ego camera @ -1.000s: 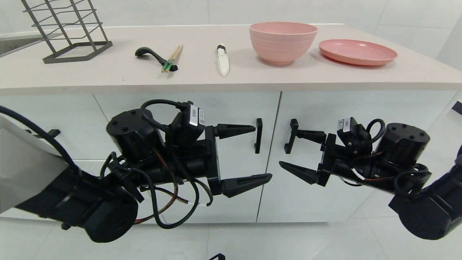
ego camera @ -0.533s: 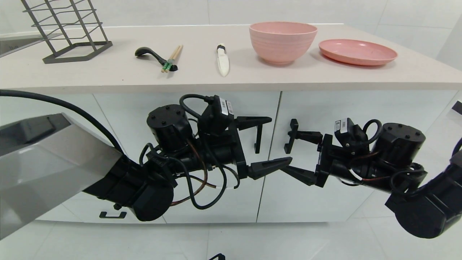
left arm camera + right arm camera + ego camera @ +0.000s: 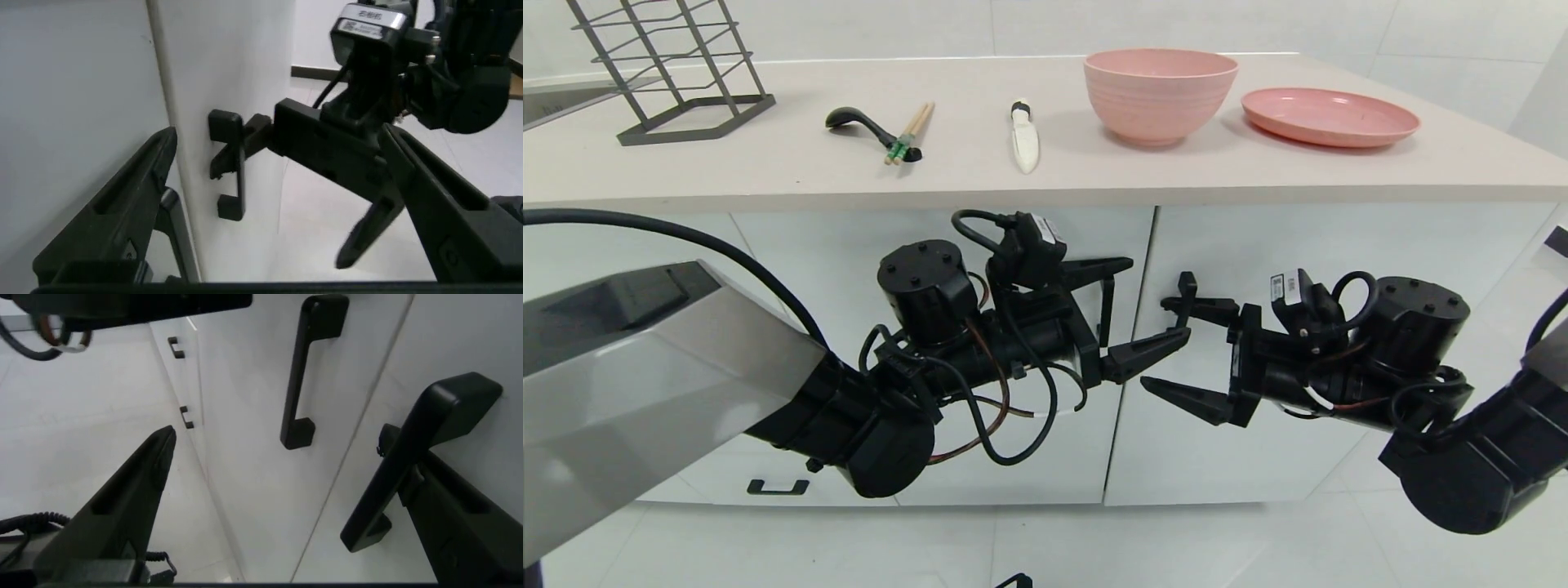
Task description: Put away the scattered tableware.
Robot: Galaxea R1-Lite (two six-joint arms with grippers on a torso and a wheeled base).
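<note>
Pink bowl (image 3: 1158, 94) and plate (image 3: 1330, 116), plus the knife (image 3: 1024, 137), ladle (image 3: 858, 122) and chopsticks (image 3: 908, 132), all sit on the table (image 3: 768, 171), well above both sets of fingers and untouched. The left fingers (image 3: 1147, 349) are spread wide, and the left door handle (image 3: 1107, 306) looks like it sits between them. The right fingers (image 3: 1188, 396) are wide too, with one tip right at the right door handle (image 3: 229, 163). Best guess: the robot wants the cabinet open first so the tableware has somewhere to go, hence both arms down low at the doors.
</note>
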